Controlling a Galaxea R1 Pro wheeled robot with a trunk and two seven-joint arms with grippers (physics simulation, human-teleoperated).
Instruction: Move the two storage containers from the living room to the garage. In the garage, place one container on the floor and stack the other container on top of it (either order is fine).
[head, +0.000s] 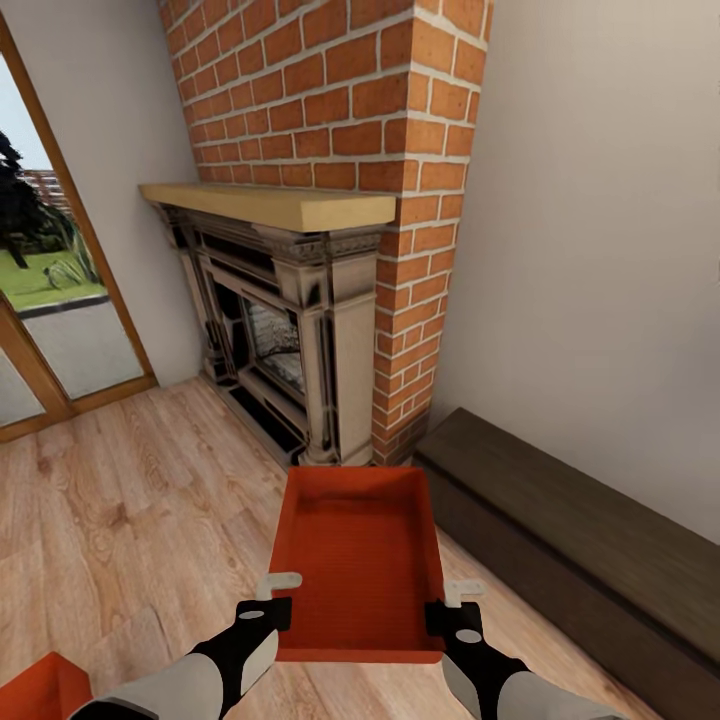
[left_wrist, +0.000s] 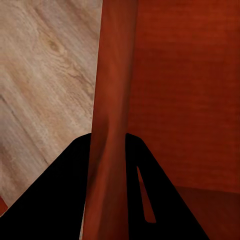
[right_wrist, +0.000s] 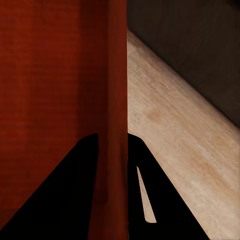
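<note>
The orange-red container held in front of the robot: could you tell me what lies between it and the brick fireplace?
In the head view, bare wood-plank floor lies between the held container and the fireplace; nothing else stands on that stretch.

Open orange-red container (head: 360, 560), level, claw-gripped sides.

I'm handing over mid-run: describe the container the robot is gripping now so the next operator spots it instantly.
Start at the brick fireplace; just in front of its hearth, over the wood-plank floor, is an open orange-red storage container. The left end effector and right end effector each straddle a side wall. Another orange-red container shows just a corner and is ungripped.
</note>
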